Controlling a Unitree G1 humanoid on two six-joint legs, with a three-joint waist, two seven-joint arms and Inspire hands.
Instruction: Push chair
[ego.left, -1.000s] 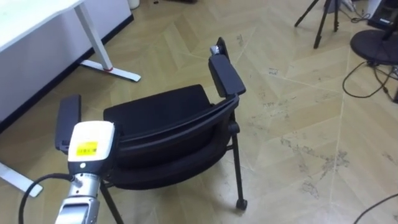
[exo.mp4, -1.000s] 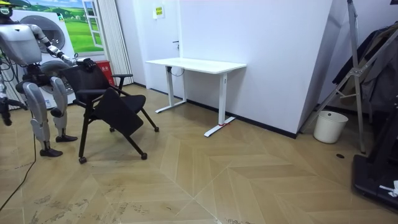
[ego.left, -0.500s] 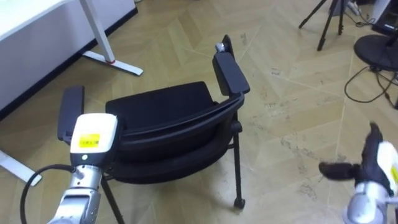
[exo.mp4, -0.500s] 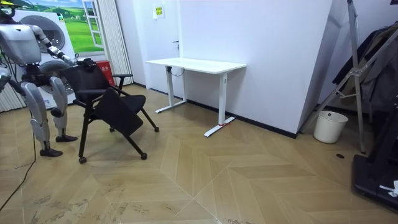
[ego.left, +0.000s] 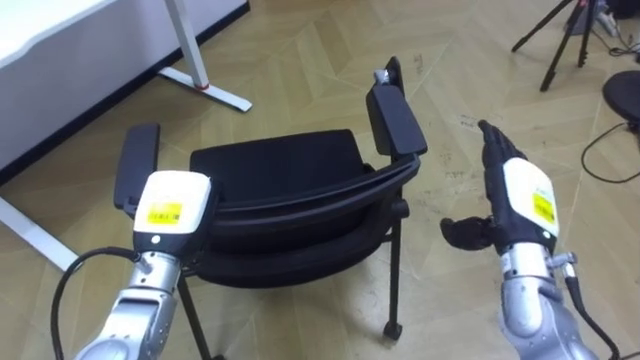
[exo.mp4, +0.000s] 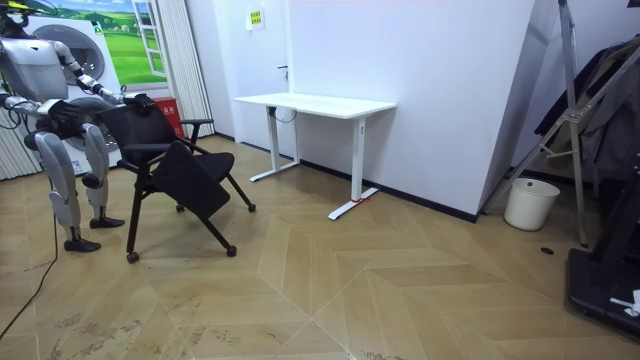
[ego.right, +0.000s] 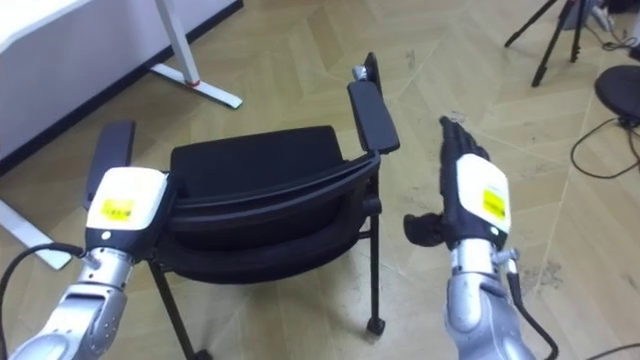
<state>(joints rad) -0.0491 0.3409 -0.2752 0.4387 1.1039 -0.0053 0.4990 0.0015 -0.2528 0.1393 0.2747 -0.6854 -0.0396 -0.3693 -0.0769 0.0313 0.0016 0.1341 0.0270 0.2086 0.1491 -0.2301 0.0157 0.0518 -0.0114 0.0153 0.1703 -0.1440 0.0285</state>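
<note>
L hand (ego.left: 170, 208): at chair (ego.left: 275, 170) back's left end, fingers hidden, can't tell grip.
R hand (ego.left: 520, 200): fingers straight, empty, beside chair.
Next: I'd set R on back too, push level.

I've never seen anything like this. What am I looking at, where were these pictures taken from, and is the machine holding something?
It is a human-shaped robot on two legs, with two arms ending in hands. Two pictures come from cameras in its head, looking down; the third from a camera across the room, where the robot stands behind a black chair near a white desk. Seen from its head, its left hand is at the top of the chair's backrest. Its right hand is open in the air to the chair's right, fingers straight, touching nothing. Its job is to push the chair.
</note>
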